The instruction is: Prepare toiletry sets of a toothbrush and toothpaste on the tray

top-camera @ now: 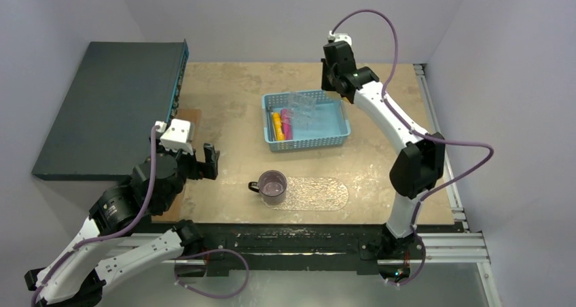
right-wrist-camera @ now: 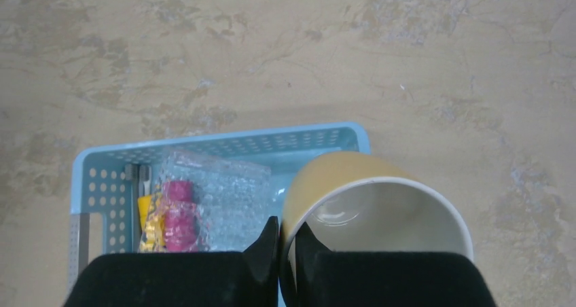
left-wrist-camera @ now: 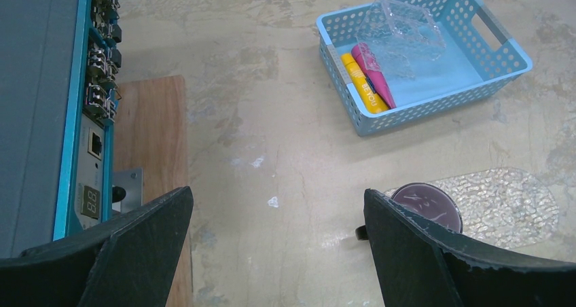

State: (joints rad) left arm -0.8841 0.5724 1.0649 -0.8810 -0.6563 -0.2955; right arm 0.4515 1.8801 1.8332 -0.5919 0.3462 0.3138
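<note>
The right arm stretches to upper centre, its right gripper [right-wrist-camera: 286, 236] clamped on the rim of the yellow mug [right-wrist-camera: 373, 219] above the basket [top-camera: 309, 144]. At lower left the left gripper [left-wrist-camera: 278, 205] gapes wide, holding nothing. The tubes [left-wrist-camera: 372, 73] lie in the basket, their lettering unreadable, and the tray [top-camera: 319, 193] sits at lower centre.

**Blotchy tan table [top-camera: 231, 117] and the stuff sitting on it**

Scuffed and mottled all over. Light-blue perforated basket [top-camera: 309, 143] toward the back middle. Clear crinkly tray [top-camera: 319, 193] flat near the front edge, well apart from the basket. Over on the left, wooden board [left-wrist-camera: 153, 130] just beside a dark grey box [top-camera: 102, 110] with a teal side.
</note>
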